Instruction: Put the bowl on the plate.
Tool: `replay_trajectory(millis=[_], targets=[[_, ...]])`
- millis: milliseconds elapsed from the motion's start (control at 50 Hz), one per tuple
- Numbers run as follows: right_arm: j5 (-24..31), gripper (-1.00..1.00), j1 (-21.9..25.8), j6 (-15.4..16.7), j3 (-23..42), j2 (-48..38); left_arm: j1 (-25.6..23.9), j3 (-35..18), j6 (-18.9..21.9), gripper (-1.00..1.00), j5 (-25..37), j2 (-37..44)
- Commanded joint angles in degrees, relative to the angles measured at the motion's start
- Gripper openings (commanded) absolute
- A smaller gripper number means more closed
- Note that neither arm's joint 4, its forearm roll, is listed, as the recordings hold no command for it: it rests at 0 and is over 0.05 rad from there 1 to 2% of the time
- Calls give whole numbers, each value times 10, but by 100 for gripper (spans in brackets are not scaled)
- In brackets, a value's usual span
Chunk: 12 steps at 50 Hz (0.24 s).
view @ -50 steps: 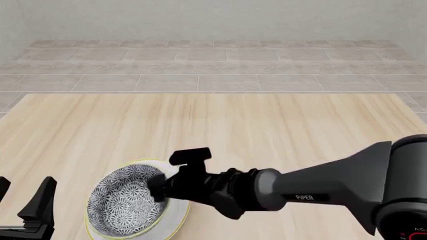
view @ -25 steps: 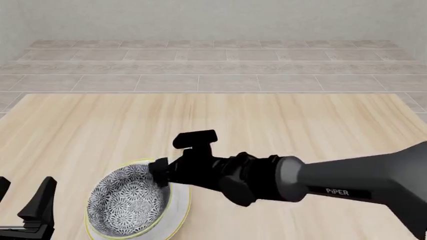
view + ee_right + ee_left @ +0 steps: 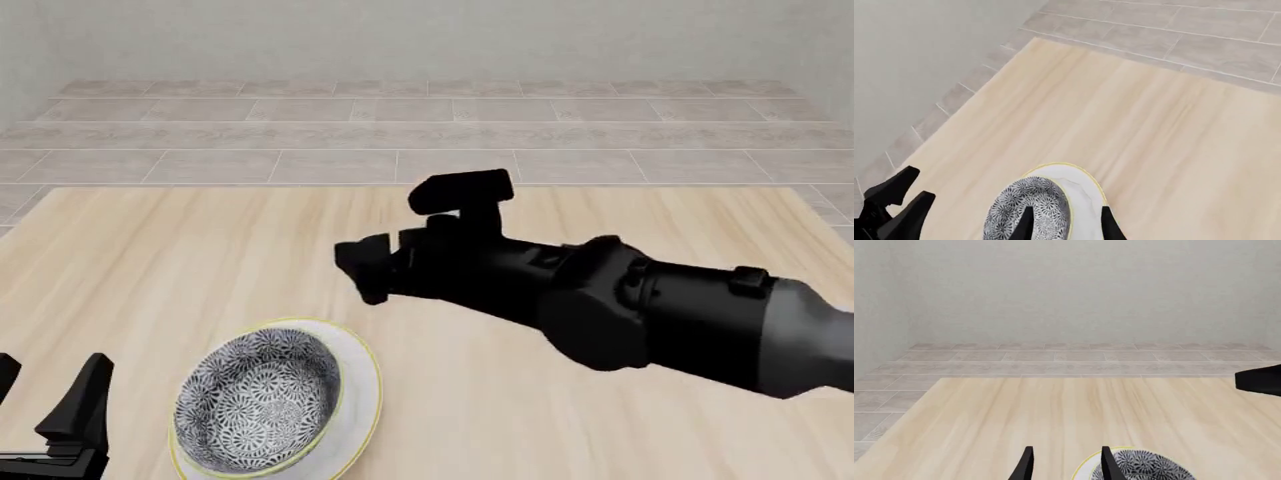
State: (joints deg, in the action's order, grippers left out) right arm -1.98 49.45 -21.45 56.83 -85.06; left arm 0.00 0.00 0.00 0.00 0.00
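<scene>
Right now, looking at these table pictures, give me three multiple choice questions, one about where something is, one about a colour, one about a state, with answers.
1. Where is the bowl?
A. On the bare table, apart from the plate
B. On the plate
C. Held in the air

2. What colour is the plate's thin rim?
A. Yellow
B. Red
C. Blue

3. What is the right end effector doing?
A. Gripping the bowl's rim
B. Pressing on the plate
C. Holding nothing, raised above the table

Answers:
1. B, the front view shows the patterned bowl seated inside the plate's outline.
2. A, a yellow line edges the white plate in the front and right wrist views.
3. C, its fingers are apart with nothing between them, clear of the bowl.
</scene>
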Motion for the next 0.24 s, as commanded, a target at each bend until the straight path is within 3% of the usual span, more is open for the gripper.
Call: replay_trajectory(millis=[20,240], targets=[[40,100,-29,43,-19,117,0,0,0,100,0,0],[62,100,-66,75,-51,221,0,0,0,100,0,0]])
